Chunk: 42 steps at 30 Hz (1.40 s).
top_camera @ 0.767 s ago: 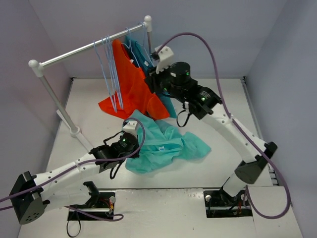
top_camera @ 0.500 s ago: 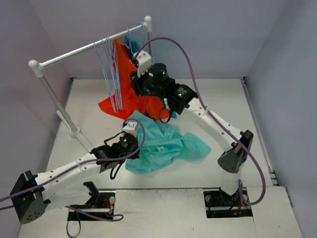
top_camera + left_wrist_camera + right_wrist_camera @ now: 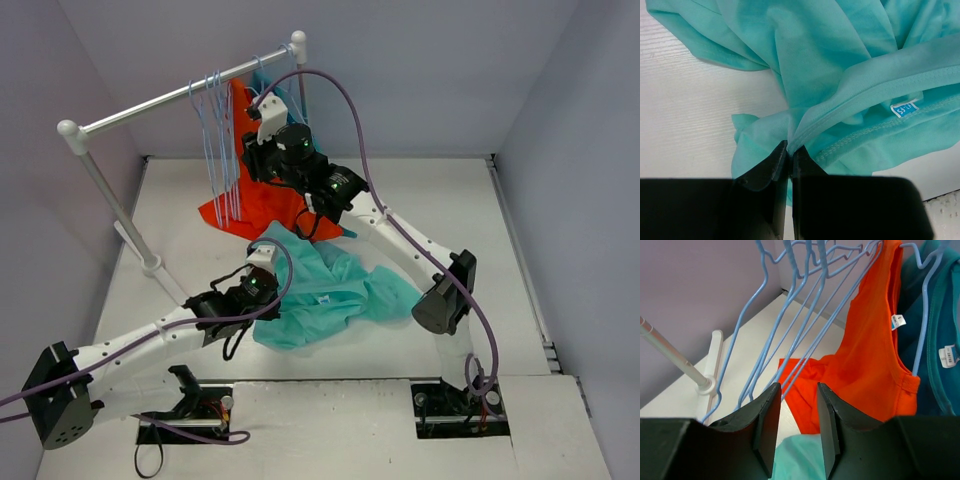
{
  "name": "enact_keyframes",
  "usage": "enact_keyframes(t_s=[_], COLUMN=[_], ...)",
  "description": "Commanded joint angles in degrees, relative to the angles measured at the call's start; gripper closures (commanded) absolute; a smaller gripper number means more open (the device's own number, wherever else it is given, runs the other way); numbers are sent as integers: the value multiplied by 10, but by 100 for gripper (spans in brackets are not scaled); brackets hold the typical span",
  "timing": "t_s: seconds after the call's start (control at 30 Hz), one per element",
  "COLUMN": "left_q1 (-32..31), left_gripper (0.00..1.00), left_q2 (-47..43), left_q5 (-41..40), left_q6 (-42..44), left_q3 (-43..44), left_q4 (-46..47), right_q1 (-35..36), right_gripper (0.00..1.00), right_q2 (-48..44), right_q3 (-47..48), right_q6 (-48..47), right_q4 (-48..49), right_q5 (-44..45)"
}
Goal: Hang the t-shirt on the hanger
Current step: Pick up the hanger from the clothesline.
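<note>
Top external view: the t-shirt (image 3: pixel 330 295) lies crumpled on the tabletop (image 3: pixel 450 200), in front of the clothes rack and between the two arms. The left gripper (image 3: pixel 262 290) sits at the shirt's left edge. The right gripper (image 3: pixel 250 165) is raised at the rail (image 3: pixel 150 103), just beside the bunch of pale blue hangers (image 3: pixel 222 150). The orange-red shirt (image 3: pixel 262 195) hangs behind that arm. Only a strip of the darker teal shirt (image 3: pixel 262 88) shows.

Left wrist view, not resolvable from above: the left gripper (image 3: pixel 789 150) has its jaws pinched almost together on a fold of the t-shirt (image 3: pixel 840 60), near the stitched neckline. A small blue tag (image 3: pixel 903 109) is sewn inside the neckline; its white letters are upside down and cannot be read with confidence.

Right wrist view: the right gripper (image 3: pixel 799 390) has its jaws set narrow with nothing between them. The bunched hangers (image 3: pixel 805 315) are all bare, and their lower wires run down just behind the fingertips; contact cannot be determined. The orange-red shirt (image 3: pixel 865 355) and the teal shirt (image 3: pixel 935 340) each hang on a hanger of the same kind. Each has a white collar label (image 3: pixel 898 321) (image 3: pixel 949 356), with print too small to read. The rack's foot (image 3: pixel 710 385) stands on the tabletop at left.
</note>
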Motion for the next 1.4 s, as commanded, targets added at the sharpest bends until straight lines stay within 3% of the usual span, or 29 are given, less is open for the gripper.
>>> enact_keyframes(t_s=[0.0,0.47,0.77,1.37], left_q1=[6,15,17,23], left_gripper=[100,100,100,100], left_q2=[-3,-2,0,-5], left_q5=[-10,-5,-1,3], left_q6=[-9,-4,-2,-1], left_q3=[19,17,16,14], left_q4=[13,19,21,19], right_q1=[11,17,16,10], right_gripper=[68,68,76,85], right_q2=[14,54,54,48], right_q3=[36,58,27,-8], right_q6=[21,36,27,32], right_q4=[67,79,80,80], right_q5=[23,39,73,113])
